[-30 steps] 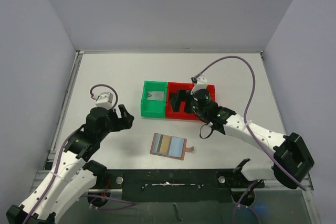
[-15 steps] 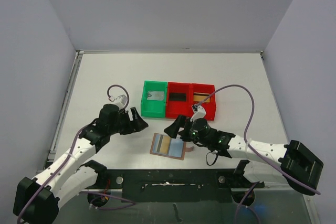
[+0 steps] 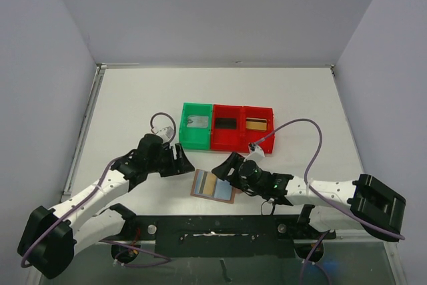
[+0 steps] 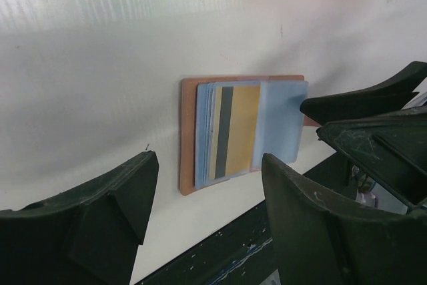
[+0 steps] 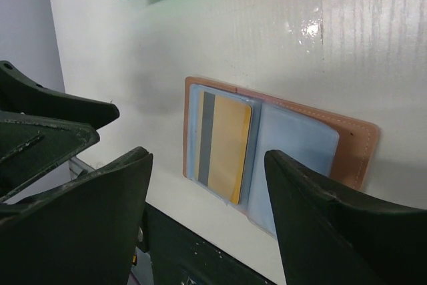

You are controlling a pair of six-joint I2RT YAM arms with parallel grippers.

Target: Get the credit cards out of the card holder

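Right wrist: gold-tan credit card (image 5: pixel 230 148) shows grey stripe (image 5: pixel 207 139).

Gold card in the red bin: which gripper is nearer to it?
Right. The right gripper hangs over the far edge of the card holder, near-left of the gold card; the left gripper is farther left, off the holder's corner.

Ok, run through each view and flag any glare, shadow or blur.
Top external: even, soft light, only faint shadows on the table; the card holder is small but clear. Left wrist: streaky sheen across the table; the near jaws are dark with little detail. Right wrist: a bright glare spot on the table, holder sharp.
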